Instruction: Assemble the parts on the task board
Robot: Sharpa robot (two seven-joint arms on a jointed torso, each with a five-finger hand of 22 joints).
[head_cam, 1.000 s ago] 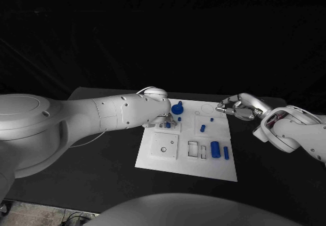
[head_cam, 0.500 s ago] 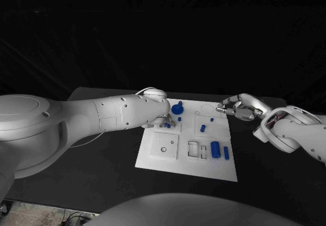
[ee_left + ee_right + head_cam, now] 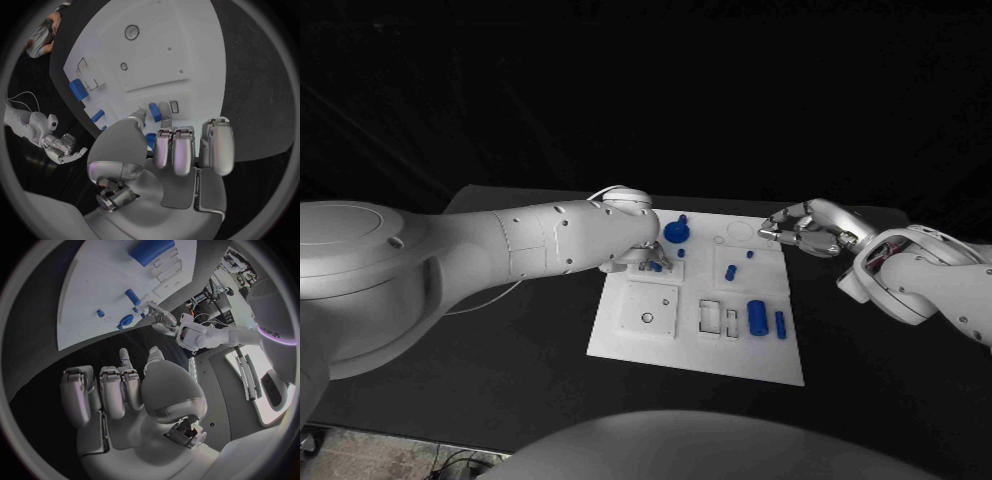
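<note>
While my left hand [image 3: 169, 150] hangs low over the task board's [image 3: 639, 335] far left part, its fingers curl around a small blue part [image 3: 154, 111]. My right hand [image 3: 805, 230] hovers at the board's far right corner, fingers curled in, empty. Black table [image 3: 516, 360] beneath.

A flat white rectangular task board [image 3: 697, 345] lies on a matte black table [image 3: 516, 380]. The small plastic parts on it are bright blue: a round-headed blue knob [image 3: 676, 232], a thick blue cylinder [image 3: 757, 317], a thin blue bar [image 3: 780, 324] and a short blue peg [image 3: 731, 271]. Dark outlines mark the board's recesses. Both smooth arms are white; the left silver metal hand [image 3: 181, 150] and the right silver metal hand [image 3: 798, 230] have grey fingers with a dull sheen.
</note>
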